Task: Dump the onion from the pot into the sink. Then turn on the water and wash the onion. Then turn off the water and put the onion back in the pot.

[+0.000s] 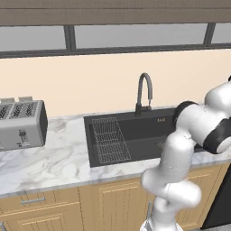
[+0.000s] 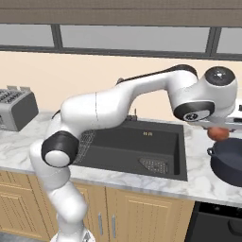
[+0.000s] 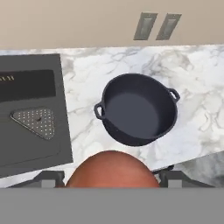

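Above the pot (image 3: 139,110), right of the sink (image 3: 30,118): onion (image 3: 112,169), orange-red, grasped between the tool's (image 3: 112,178) wide-set fingers. Pot: dark, two-handled, upright on the marble bench (image 3: 87,74). Sink: dark basin with wire rack (image 1: 108,139) and gooseneck faucet (image 1: 144,92).

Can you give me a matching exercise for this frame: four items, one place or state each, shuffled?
Items:
1. onion
2. pot
3. toaster
4. wire rack

Places or states:
A. on the marble counter, left of the sink
B. inside the sink, at its left side
C. between the fingers of the gripper, in the air above the pot
D. empty, on the counter right of the sink

Pairs: 1-C, 2-D, 3-A, 4-B
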